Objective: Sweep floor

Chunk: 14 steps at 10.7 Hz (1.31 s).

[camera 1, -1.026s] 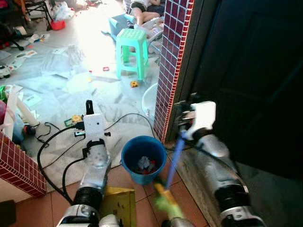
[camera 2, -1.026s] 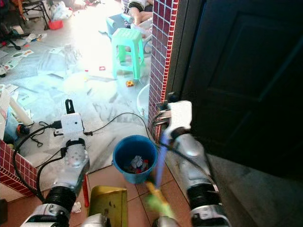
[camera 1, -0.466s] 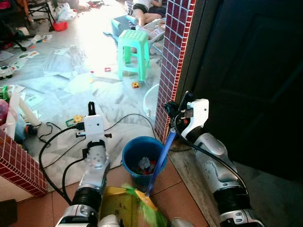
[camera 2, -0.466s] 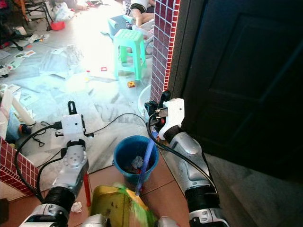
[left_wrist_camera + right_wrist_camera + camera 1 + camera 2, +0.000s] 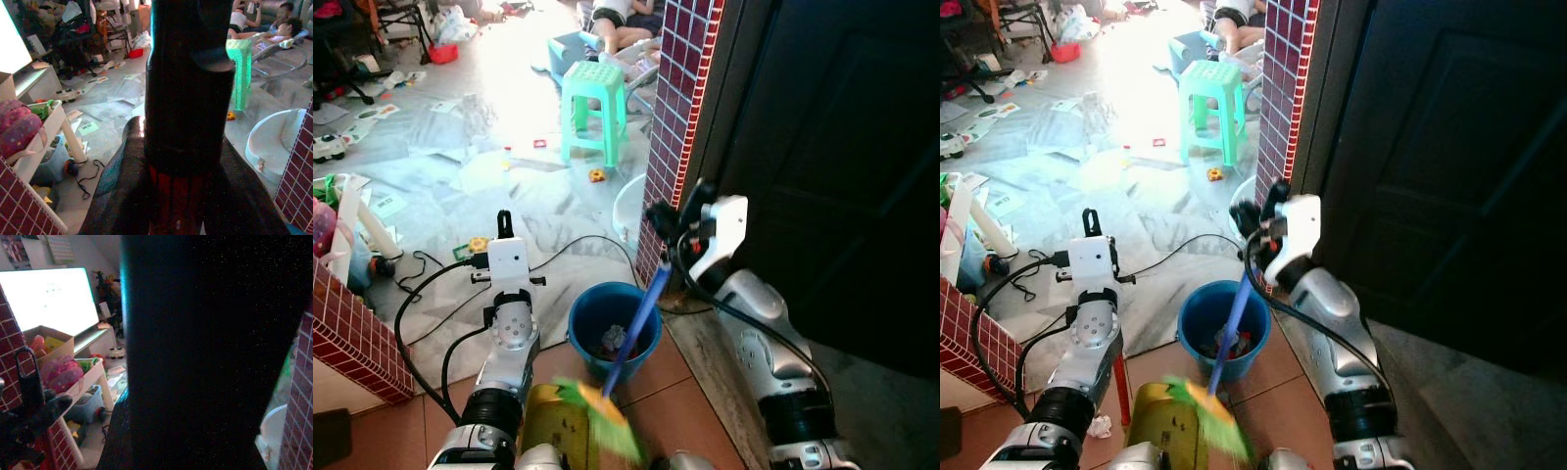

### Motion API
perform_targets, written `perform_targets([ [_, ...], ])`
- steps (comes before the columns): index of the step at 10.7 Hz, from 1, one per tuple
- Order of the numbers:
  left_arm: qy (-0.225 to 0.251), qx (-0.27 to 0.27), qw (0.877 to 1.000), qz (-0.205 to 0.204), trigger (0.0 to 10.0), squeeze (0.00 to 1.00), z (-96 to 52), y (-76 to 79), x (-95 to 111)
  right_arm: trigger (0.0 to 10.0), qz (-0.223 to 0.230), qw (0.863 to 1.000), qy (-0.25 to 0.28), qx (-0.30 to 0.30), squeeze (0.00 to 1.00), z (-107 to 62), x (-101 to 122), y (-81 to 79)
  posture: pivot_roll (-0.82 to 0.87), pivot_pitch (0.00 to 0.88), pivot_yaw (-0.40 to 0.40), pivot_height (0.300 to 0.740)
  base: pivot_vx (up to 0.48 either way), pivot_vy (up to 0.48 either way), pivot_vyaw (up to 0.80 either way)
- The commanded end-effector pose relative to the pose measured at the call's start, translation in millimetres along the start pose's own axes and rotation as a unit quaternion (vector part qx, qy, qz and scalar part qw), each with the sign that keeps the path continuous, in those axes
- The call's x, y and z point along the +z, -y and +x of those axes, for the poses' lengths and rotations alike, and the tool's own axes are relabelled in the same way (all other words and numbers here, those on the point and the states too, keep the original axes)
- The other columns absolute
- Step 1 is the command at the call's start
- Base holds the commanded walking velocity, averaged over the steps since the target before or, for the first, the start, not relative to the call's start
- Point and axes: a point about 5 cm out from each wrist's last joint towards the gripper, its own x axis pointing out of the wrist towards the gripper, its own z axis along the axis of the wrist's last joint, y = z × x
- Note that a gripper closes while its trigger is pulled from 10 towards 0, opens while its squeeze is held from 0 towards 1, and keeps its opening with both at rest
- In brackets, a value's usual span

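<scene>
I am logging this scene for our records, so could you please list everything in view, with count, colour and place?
Broom: one, blue handle, green bristles, over the dustpan.
Dustpan: one, yellow, on the floor between the arms.
Bucket: one, blue, litter inside, beyond the dustpan.
Stool: one, green, on the far floor.
Basin: one, white, beside the pillar.
Pillar: one, red tiles, beside the dark door.
Cable: black, on the floor at left.
Papers: several, scattered on the far floor.
People: at least two, beyond the stool.
Left gripper: holds the dustpan's red handle.
Right gripper: grips the broom.
</scene>
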Motion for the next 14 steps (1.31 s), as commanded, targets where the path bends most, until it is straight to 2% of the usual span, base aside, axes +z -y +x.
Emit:
perform_targets([
  [1, -0.022, -0.004, 1.000, -0.003, 10.0, 0.00, -4.3, 1.3, -7, 10.0, -0.016, 0.999, 0.032, 0.000, 0.00, 3.2, 14, 0.4, -0.08, 0.000, 0.008, 0.740, 0.000, 0.000, 0.00],
  [10, -0.024, 0.001, 1.000, 0.000, 10.0, 0.00, -0.7, -3.2, -6, 10.0, -0.033, 0.999, 0.030, 0.000, 0.00, 3.7, 12, -3.3, -0.07, 0.000, 0.011, 0.740, -0.291, 0.000, 0.00],
  [12, -0.011, 0.004, 1.000, -0.004, 10.0, 0.00, 3.0, -4.6, 1, 10.0, -0.044, 0.998, 0.039, 0.000, 0.00, 6.6, 18, -2.3, -0.06, 0.000, 0.009, 0.740, 0.000, 0.000, 0.00],
  [13, 0.001, 0.015, 1.000, 0.002, 10.0, 0.00, 5.5, -8.3, 6, 10.0, -0.055, 0.998, 0.041, 0.010, 0.00, 8.5, 21, -3.1, -0.06, 0.000, 0.016, 0.740, 0.000, 0.000, 0.00],
  [14, 0.027, 0.086, 0.996, 0.012, 10.0, 0.00, 10.6, -28.2, 22, 10.0, -0.079, 0.994, 0.043, 0.058, 0.00, 14.0, 30, -12.9, -0.05, 0.000, 0.027, 0.740, 0.000, 0.000, 0.00],
])
